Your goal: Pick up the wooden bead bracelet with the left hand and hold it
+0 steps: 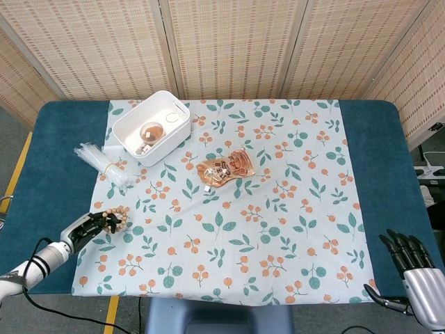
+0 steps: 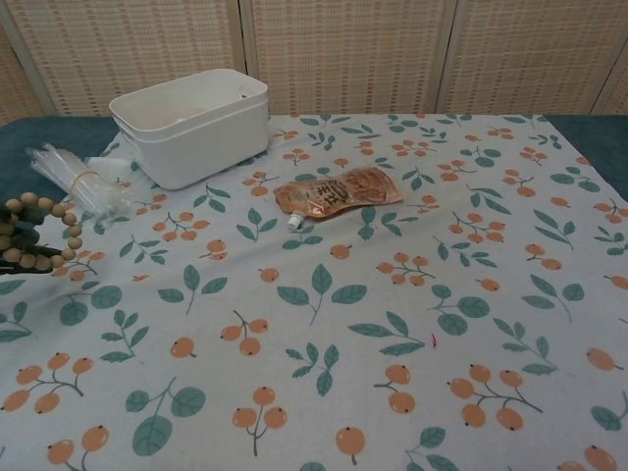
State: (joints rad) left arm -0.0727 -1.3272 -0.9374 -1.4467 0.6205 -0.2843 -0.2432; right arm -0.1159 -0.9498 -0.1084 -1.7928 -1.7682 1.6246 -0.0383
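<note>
Tablecloth (image 1: 278, 209): lying flat over the table.
Right hand (image 1: 416, 275): idling at the near right corner, fingers apart, holding nothing.
Left hand (image 1: 85, 227): gripping the bracelet near the cloth's left edge.
Wooden bead bracelet (image 1: 114, 216): sitting looped in the left hand's fingers, as the task wants.

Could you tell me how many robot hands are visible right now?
2: the left hand at the table's near-left edge, holding the wooden bead bracelet; the right hand, holding nothing, at the near-right corner.

The left hand (image 1: 85, 225) reaches in low from the near left corner, forearm angled up and inward, its dark fingers (image 2: 20, 239) curled around the bracelet (image 1: 113, 217). The right hand (image 1: 411, 268) sits at the near right corner, fingers straight, apart and holding nothing.
</note>
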